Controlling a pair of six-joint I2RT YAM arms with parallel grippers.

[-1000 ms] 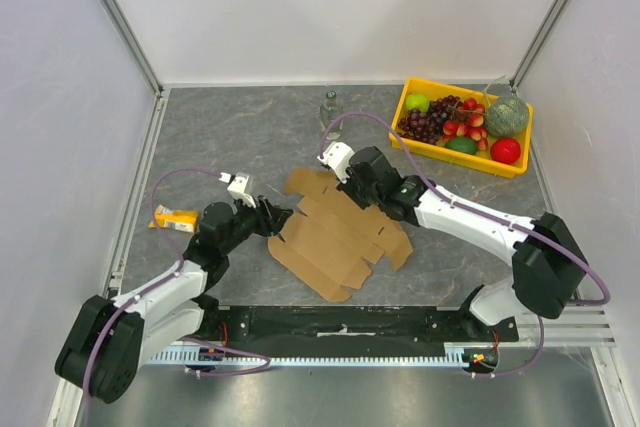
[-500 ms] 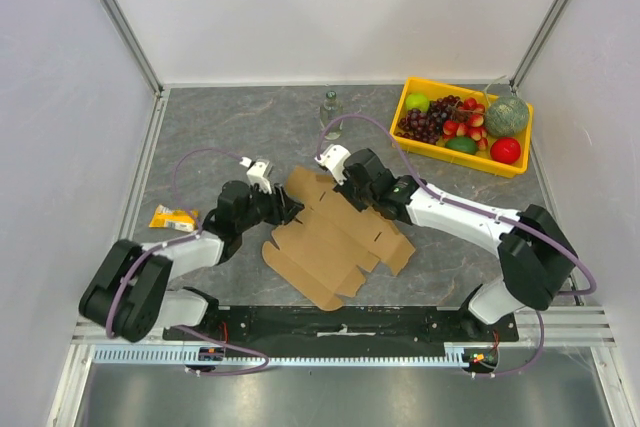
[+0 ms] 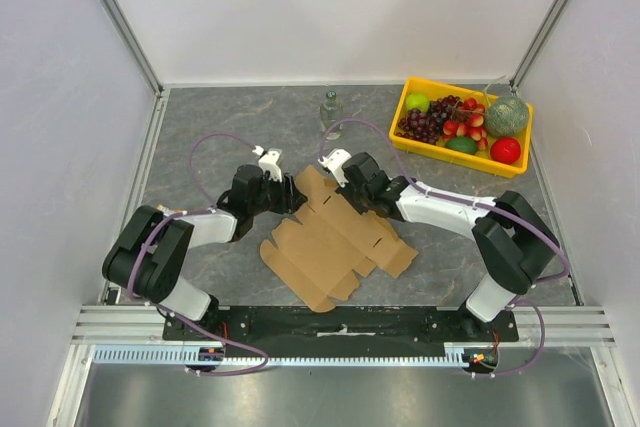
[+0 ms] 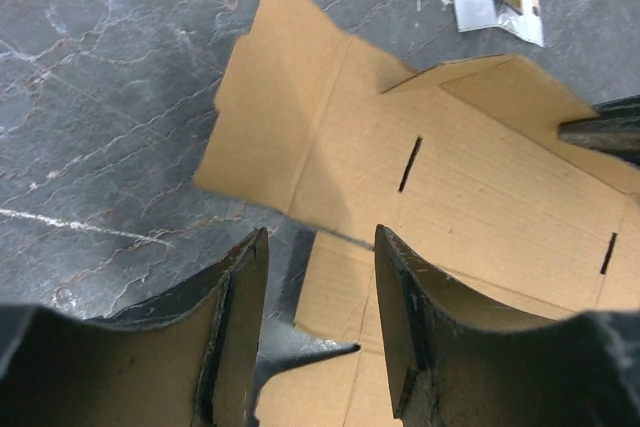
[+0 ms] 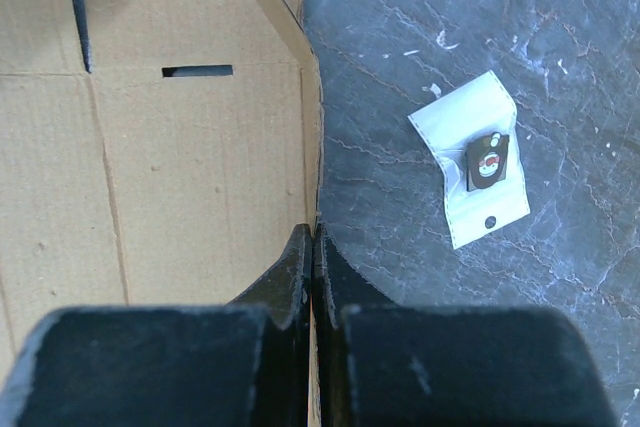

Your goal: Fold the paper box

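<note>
Although the right gripper [image 5: 313, 234] has its fingers together at the edge of the paper box [image 3: 335, 242], any pinch is unclear; the left gripper [image 4: 320, 237] spreads empty over a flap.

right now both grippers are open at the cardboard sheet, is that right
No: only the left gripper is open. The right gripper is shut, pinched on the edge of the paper box, as the right wrist view shows.
</note>
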